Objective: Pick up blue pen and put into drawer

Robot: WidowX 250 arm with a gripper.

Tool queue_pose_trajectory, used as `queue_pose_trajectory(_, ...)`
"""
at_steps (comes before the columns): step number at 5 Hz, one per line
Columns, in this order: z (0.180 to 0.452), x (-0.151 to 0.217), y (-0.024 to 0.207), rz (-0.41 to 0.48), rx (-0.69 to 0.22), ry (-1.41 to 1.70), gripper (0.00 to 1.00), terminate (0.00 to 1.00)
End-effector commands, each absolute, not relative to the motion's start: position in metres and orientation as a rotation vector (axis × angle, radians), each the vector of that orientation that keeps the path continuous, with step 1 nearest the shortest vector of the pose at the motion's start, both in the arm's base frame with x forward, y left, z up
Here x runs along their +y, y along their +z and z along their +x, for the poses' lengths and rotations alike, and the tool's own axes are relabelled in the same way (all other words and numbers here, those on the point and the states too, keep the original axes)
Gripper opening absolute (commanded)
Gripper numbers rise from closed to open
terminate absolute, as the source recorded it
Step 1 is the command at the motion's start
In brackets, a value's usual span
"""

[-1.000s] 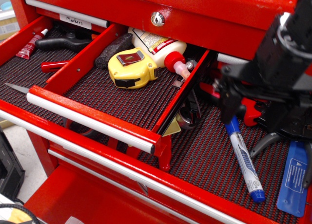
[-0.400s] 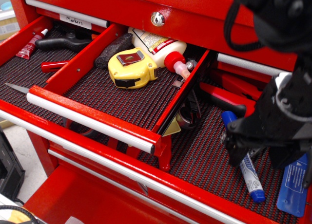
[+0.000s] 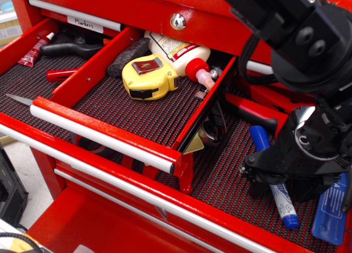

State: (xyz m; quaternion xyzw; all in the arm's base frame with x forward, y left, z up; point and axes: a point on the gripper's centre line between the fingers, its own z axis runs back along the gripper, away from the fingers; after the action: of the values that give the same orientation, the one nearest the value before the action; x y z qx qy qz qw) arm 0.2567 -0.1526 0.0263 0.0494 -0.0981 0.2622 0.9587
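The blue pen [image 3: 285, 205] lies on the dark mesh of the wide lower drawer at the right, blue cap [image 3: 258, 137] pointing away, blue end plug near the front. My black gripper [image 3: 280, 184] is low over the pen's middle, its fingers [image 3: 256, 182] standing either side of the barrel, open, and it hides that part of the pen. The narrow red drawer [image 3: 99, 136] with the silver tube handle stands pulled out in the centre, left of the pen.
In the narrow drawer lie a yellow tape measure [image 3: 148, 74], a glue bottle [image 3: 179, 52] and a dark block [image 3: 129, 56]. A flat blue tool [image 3: 331, 203] lies right of the pen. Red-handled pliers [image 3: 258, 113] lie behind it. A red tube [image 3: 34, 50] lies far left.
My gripper has come down and forward along the pen, from over its cap to low over its middle. The pen has not moved.
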Motion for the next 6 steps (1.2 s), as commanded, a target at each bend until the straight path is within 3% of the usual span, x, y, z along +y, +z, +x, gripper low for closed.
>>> queue_pose_trajectory(1,0.261,-0.152,0.030,0.072,-0.197,0.572,0.00,0.00)
queue_pose_trajectory(2,0.258,-0.154,0.037,0.033,-0.175,0.577,0.00,0.00)
queue_pose_trajectory(3,0.254,-0.159,0.059,0.048,-0.152,0.591,0.00,0.00)
queue_pose_trajectory(5,0.242,-0.174,0.114,0.167,-0.167,0.524,0.00,0.00)
queue_pose_trajectory(6,0.233,-0.143,0.146,0.276,-0.172,0.475,0.00,0.00)
